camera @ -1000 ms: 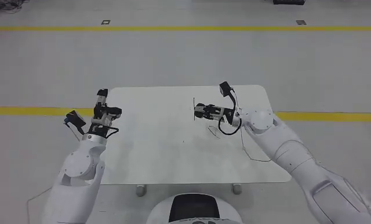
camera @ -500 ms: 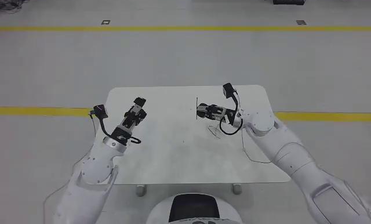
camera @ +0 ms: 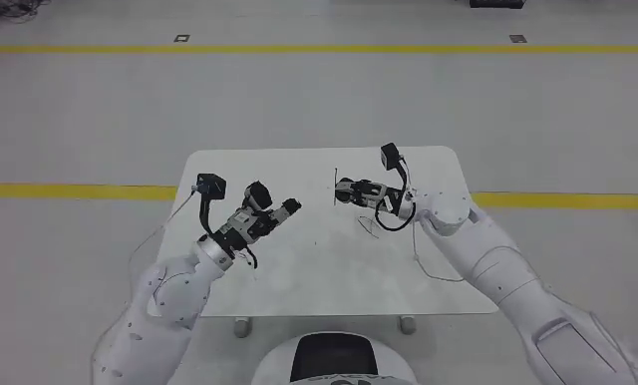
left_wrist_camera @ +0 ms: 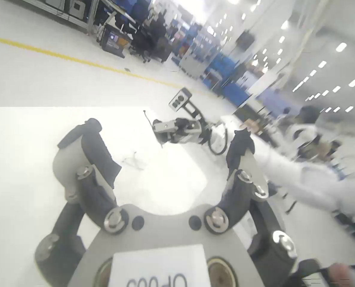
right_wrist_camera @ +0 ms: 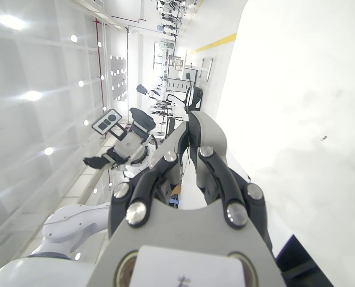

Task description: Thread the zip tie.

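Note:
A thin black zip tie (camera: 336, 186) stands across the tips of my right gripper (camera: 342, 192), which is shut on it above the white table (camera: 299, 275), right of the middle. In the right wrist view the tie (right_wrist_camera: 190, 153) is a dark line between the closed fingers (right_wrist_camera: 204, 132). My left gripper (camera: 289, 205) hangs open over the table's middle left and points at the right one, a short gap apart. In the left wrist view its two fingers (left_wrist_camera: 87, 141) stand wide with nothing between them, and the zip tie (left_wrist_camera: 149, 117) sticks up from the right gripper (left_wrist_camera: 162, 126) beyond.
A pale thin looped piece (camera: 369, 225) lies on the table just in front of the right gripper, also seen as a faint loop (left_wrist_camera: 132, 161) from the left wrist. A small dark speck (camera: 316, 242) marks the table's middle. Bare tabletop lies toward the near edge.
My left arm has swung from the table's left edge in toward the middle, and its gripper now faces the right gripper. The right gripper with the zip tie has barely shifted.

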Available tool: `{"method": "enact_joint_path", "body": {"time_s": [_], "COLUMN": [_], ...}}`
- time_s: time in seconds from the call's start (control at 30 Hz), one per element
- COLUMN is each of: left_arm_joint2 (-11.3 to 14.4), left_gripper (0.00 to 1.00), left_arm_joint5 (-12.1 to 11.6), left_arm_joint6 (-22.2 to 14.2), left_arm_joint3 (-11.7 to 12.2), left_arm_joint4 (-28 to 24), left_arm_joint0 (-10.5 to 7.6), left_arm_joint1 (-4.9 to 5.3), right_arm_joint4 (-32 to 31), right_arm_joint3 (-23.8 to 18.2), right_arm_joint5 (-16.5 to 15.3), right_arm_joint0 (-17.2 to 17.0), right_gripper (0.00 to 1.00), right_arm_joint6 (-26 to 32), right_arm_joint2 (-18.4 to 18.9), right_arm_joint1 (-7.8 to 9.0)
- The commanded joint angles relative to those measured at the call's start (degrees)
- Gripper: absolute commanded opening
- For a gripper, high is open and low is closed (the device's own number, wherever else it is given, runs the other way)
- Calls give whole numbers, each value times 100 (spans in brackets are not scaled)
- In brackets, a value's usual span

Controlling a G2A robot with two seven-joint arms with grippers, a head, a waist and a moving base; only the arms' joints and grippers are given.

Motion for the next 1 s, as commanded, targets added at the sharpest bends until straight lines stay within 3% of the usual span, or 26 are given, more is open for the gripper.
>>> {"method": "enact_joint_path", "body": {"time_s": [0.0,0.27,0.3,0.33,0.43,0.57,0.7,0.77,0.97], "left_arm_joint2": [286,286,284,342,625,1046,1358,1434,1434], "left_gripper": [100,100,100,100,100,100,100,100,100], "left_arm_joint5": [-2,-2,-2,-2,-2,-2,-2,8,8], "left_arm_joint6": [23,23,-5,-71,29,225,654,774,774], "left_arm_joint3": [-38,-38,-59,-161,-298,-368,-285,-228,-228], "left_arm_joint4": [779,779,973,1615,2493,4386,5459,5459,5459], "left_arm_joint0": [-21,-21,-57,-122,-192,-350,-450,-558,-558], "left_arm_joint1": [68,68,76,99,139,240,295,346,346], "right_arm_joint4": [217,267,267,262,248,381,481,603,603], "right_arm_joint3": [28,47,47,-21,-125,-155,-131,-86,-86], "right_arm_joint5": [109,134,134,168,288,463,718,867,867], "right_arm_joint0": [-21,-17,-17,-66,-132,-194,-210,-208,-208], "right_gripper": [0,0,0,0,0,0,0,0,0], "right_arm_joint6": [106,149,149,96,63,125,191,222,222], "right_arm_joint2": [47,69,69,73,131,218,260,288,288], "right_arm_joint1": [-16,-20,-20,-25,-23,-29,-47,-61,-61]}}
